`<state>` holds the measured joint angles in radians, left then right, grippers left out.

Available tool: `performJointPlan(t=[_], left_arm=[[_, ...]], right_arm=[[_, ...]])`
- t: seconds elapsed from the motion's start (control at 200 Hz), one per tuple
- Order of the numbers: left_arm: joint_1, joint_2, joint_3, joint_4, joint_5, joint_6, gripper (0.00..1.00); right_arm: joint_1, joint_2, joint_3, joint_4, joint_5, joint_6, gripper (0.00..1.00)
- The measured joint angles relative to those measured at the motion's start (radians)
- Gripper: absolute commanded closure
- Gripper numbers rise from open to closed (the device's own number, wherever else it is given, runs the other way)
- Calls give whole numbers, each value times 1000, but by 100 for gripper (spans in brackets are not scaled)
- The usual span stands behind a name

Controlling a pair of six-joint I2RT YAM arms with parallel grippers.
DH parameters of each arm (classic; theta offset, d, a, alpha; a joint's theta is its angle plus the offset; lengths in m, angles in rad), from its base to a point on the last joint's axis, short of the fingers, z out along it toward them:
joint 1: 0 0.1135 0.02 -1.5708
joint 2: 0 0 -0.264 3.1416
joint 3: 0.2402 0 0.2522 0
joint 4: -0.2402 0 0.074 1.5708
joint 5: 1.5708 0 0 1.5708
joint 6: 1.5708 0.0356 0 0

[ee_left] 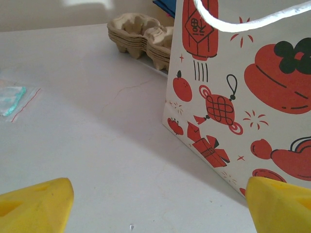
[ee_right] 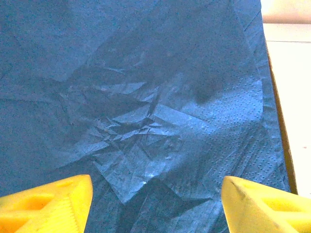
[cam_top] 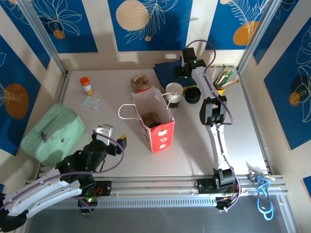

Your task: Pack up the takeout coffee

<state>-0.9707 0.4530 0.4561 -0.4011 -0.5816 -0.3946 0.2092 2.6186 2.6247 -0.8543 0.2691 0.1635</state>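
Overhead view of a white table [cam_top: 194,141] with an open paper gift bag [cam_top: 154,124], white with red festive prints, standing upright at its centre. Deep inside the bag a dark round shape sits beside something brown. This is most likely the black lid of the takeout coffee [cam_top: 156,124], already packed; its greenish side cannot be seen.

Beyond the bag and to its right, the right gripper [cam_top: 182,70] hangs over a pile of blue napkins [cam_top: 165,73]. In its wrist view the two yellow fingertips of the gripper [ee_right: 155,204] are spread wide, with nothing between them but crumpled napkin [ee_right: 146,97].

Just left of the bag, the left gripper [cam_top: 112,135] is held well above the table. Its jaws are also spread and empty, facing the bag's printed side [ee_left: 233,87], with cardboard cup carriers [ee_left: 141,36] behind.

The step in hand appears to be adding a napkin. To do it well, the right arm should come down at a raised crease (the wrinkled patch looks easiest), pinch only the top sheet and lift slowly. It should release over the bag's mouth, away from the cup. The left jaws could steady the bag wall gently, without creasing it.
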Motion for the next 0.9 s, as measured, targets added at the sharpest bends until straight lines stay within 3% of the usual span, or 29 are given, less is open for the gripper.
performJointPlan(t=[0.625,0.77,0.9], left_arm=[[0,2,63,-10,-4,2,11],[0,10,67,-11,-4,3,11],[0,18,67,-12,-4,3,11]], right_arm=[[11,61,2,6,12,-15,25],[11,62,5,5,12,-15,30],[12,62,5,5,12,-19,40]])
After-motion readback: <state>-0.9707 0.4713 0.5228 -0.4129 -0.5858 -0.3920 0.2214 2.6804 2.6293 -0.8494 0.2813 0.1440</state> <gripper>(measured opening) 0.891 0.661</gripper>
